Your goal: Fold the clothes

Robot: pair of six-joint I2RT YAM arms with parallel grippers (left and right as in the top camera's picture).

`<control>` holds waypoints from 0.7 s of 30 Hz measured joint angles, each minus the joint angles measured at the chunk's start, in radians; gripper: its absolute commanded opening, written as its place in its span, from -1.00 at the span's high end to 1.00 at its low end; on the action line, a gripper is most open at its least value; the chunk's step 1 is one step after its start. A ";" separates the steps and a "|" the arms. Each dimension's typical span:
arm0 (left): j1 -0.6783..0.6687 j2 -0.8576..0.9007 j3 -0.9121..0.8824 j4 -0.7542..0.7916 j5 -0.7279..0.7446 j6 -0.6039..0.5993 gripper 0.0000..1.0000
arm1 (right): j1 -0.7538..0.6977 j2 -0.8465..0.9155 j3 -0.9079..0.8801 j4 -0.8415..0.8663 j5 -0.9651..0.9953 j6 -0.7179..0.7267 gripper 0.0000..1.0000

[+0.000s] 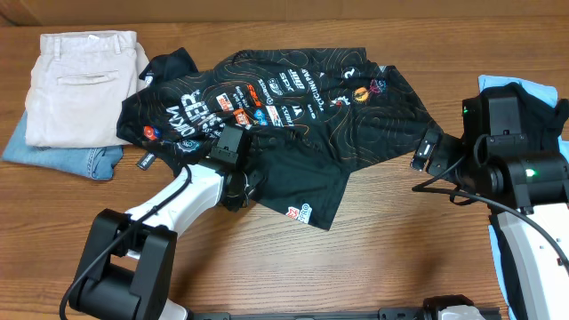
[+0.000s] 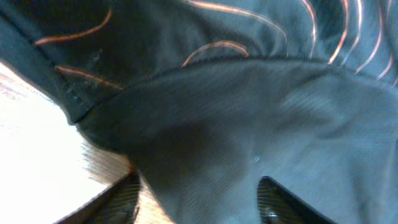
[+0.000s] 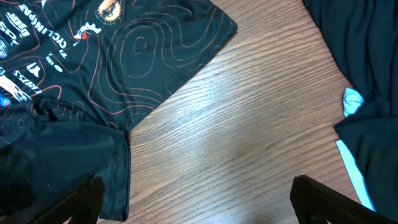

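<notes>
Judging by its drape, the black short-sleeved sports shirt with thin orange contour lines and white and coloured sponsor logos [image 1: 293, 98] is light, limp and slick. It lies rumpled across the middle of the wooden table [image 1: 382, 240], one panel doubled over itself toward the near edge, so I expect it to slide and sag rather than keep a crease. I would take it at a hem, a seam or a sleeve edge, where the stitching gives a firmer lip than the smooth knit. My left gripper [image 2: 198, 198] sits low on the near-left part of the shirt, its fingers apart with a fold of the fine-ribbed fabric lying between them, not clamped as far as I can see. My right gripper [image 3: 199, 205] hangs spread wide over bare woodgrain just off the shirt's right sleeve, holding nothing. Folded flat at the far left are stiff-looking beige cotton trousers [image 1: 80, 84] on top of blue denim jeans [image 1: 62, 153]. At the right edge lies a pale-blue cloth [image 1: 495, 84] under another dark garment [image 3: 360, 56].
</notes>
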 measured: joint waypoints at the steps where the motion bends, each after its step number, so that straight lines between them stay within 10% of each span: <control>1: 0.003 0.007 0.003 0.012 0.002 0.004 0.53 | 0.000 0.000 0.000 -0.002 0.000 -0.001 -1.00; 3: 0.012 0.019 0.003 0.038 0.001 0.004 0.92 | 0.000 0.000 0.000 -0.006 0.000 0.000 -1.00; 21: 0.255 -0.138 0.031 -0.414 -0.090 0.273 0.91 | 0.000 0.109 0.000 0.061 0.000 -0.016 -1.00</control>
